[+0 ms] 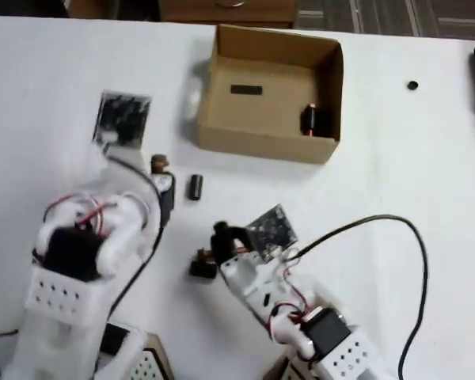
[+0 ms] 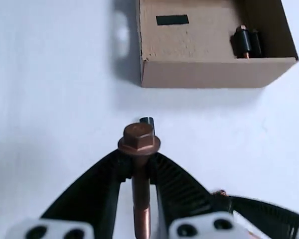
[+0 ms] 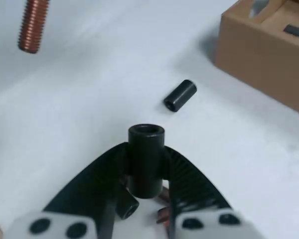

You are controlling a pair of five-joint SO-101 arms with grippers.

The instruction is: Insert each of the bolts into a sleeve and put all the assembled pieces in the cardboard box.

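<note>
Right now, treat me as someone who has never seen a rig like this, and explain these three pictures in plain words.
These are two small robot arms side by side at a white table. The high view comes from a fixed camera looking down over everything. The other two pictures come from a camera on each arm's wrist, looking out along its gripper. The left gripper is shut on a copper bolt. The right gripper is shut on a black sleeve, whose open end shows. A second sleeve lies loose on the table between the arms and the cardboard box. Inside the box lie two assembled pieces, each a bolt in its sleeve. A few loose parts lie on the table under the right gripper.
</note>
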